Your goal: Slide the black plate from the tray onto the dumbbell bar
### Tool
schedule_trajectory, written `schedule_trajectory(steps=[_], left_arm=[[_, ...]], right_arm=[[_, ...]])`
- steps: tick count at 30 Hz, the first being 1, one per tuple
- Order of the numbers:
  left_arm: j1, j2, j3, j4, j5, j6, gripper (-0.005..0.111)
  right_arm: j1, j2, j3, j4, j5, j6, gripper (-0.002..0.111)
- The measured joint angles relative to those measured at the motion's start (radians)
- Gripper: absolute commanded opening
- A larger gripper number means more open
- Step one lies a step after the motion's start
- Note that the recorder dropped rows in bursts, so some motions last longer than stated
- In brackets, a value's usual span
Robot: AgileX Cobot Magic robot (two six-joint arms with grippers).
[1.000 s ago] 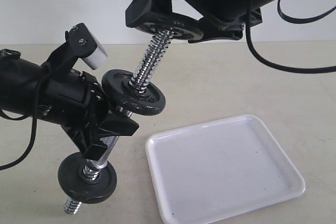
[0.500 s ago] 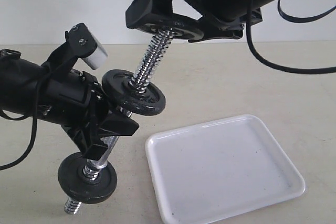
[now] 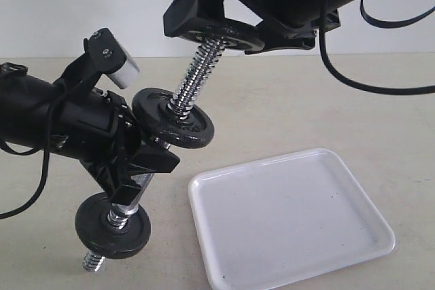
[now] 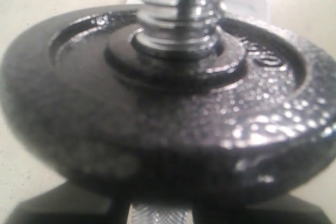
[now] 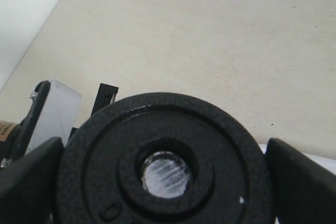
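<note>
Binding is my worry: the small round black cast-iron plate (image 3: 231, 34) is hanging at the tip of the coarse-threaded chrome dumbbell bar (image 3: 196, 81), in the air clear of the glossy white rectangular tray (image 3: 292, 222), and I am judging that any tilt is going to snag its hole on the threads. The right end effector (image 3: 239, 30) is gripping the plate's rim, jaws spread wide; the left end effector (image 3: 139, 176) is clamping the bar's middle. The plate is looking pebbled, raised at rim and hub, the tip seemingly entering its hole.
</note>
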Motion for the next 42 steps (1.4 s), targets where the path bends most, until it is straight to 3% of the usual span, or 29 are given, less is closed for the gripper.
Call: schedule_trajectory(steps=[39,41,42], left_arm=[[-0.002,0.000,-0.002,-0.002,-0.057,0.002,0.004],[-0.002,0.000,-0.002,-0.002,-0.057,0.002,0.004],[-0.002,0.000,-0.002,-0.002,-0.057,0.002,0.004]], right_arm=[[0.000,0.000,-0.001,0.009,-0.027,0.000,0.061],[0.000,0.000,-0.001,0.009,-0.027,-0.004,0.072],[0.000,0.000,-0.001,0.009,-0.027,-0.007,0.086]])
